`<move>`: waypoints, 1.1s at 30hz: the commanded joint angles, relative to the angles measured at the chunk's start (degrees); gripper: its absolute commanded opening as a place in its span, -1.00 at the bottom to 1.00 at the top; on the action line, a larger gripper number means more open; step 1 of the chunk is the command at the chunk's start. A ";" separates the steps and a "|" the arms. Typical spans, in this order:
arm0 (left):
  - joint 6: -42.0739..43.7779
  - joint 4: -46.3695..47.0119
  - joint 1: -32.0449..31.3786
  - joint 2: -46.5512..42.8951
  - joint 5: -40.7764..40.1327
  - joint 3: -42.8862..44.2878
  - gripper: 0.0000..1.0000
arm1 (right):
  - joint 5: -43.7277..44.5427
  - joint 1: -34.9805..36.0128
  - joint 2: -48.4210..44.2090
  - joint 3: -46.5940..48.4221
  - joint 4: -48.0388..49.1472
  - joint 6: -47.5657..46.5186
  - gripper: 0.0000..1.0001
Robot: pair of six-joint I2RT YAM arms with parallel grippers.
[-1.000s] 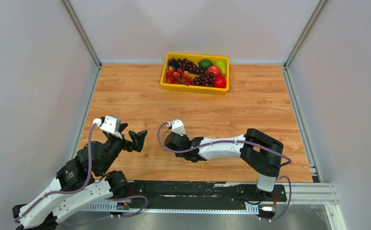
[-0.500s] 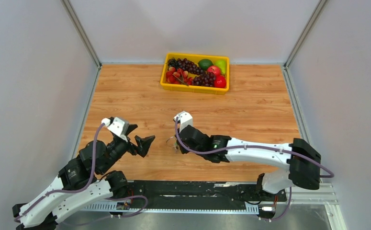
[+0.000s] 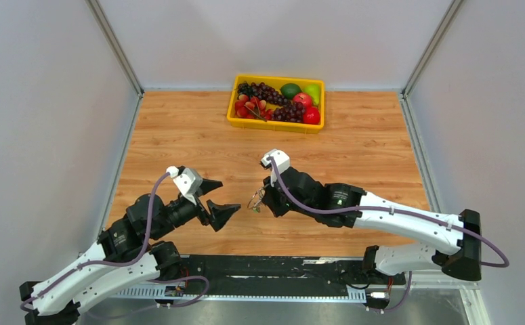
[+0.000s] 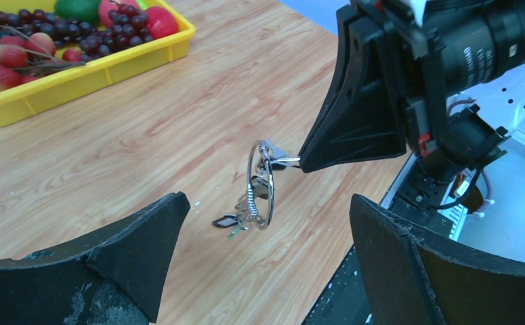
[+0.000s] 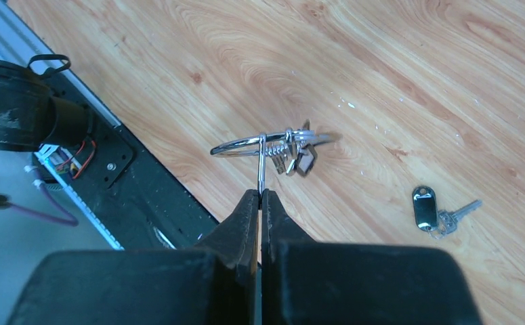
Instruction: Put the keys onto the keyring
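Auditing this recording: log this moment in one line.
left gripper: open, facing keyring | right gripper: shut on keyring, aloft | keys: on ring | loose key: on table

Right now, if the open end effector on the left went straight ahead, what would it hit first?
Probably the keyring, keys dangling from it, pinched in mid-air by the shut right end effector. It sits straight ahead of the left end effector, though depth is hard to judge.

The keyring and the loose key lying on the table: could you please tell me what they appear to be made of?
The keyring looks like polished metal: thin, silvery, with bright glints. The loose key seems to have a glossy black plastic head, which reflects light, and a silvery, likely metal, blade.
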 commanded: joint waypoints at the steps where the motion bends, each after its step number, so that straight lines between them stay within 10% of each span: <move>1: -3.04 6.83 0.24 1.03 3.92 -1.14 1.00 | -2.07 0.25 -4.00 4.93 -6.78 0.39 -1.00; 33: 1.68 26.14 -0.98 9.17 16.25 -8.74 1.00 | -14.08 -2.34 -2.11 20.70 -20.26 7.41 -1.00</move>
